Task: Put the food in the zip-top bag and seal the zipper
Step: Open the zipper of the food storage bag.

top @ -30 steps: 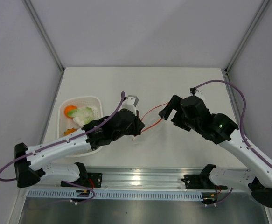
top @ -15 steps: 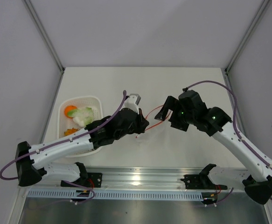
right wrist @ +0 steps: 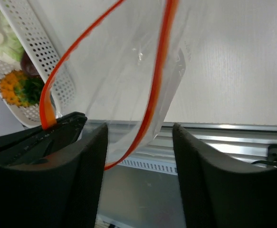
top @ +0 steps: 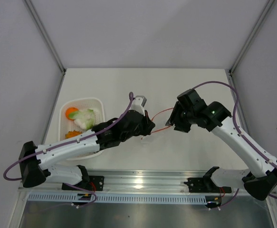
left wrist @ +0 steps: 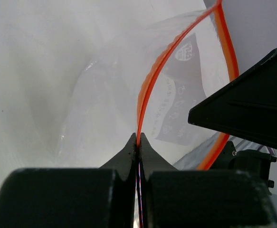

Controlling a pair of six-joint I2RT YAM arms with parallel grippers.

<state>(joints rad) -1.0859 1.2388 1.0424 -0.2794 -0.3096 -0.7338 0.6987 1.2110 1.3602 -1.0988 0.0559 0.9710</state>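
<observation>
The clear zip-top bag (left wrist: 105, 95) hangs above the table between my two grippers, its mouth gaping. My left gripper (left wrist: 138, 137) is shut on one side of the red-orange zipper (left wrist: 152, 76). In the top view that gripper (top: 147, 129) is at mid-table. My right gripper (top: 172, 118) is open. The other side of the zipper (right wrist: 159, 71) and the bag's edge hang between its fingers (right wrist: 93, 156), apart from both pads. The food lies in the white mesh basket (top: 81, 101): round orange fruit (top: 71, 113), leafy vegetable (top: 84, 118), pineapple (right wrist: 19, 88) and a dark red-purple piece (right wrist: 31, 66).
The basket stands at the table's left side, under my left forearm. A metal rail (top: 143, 179) runs along the near edge. Purple cables (top: 224, 85) loop over both arms. Walls and frame posts close in the table on three sides.
My right gripper has moved down onto the bag's free edge and its jaws have narrowed. The left gripper has shifted slightly right, still holding the zipper.
</observation>
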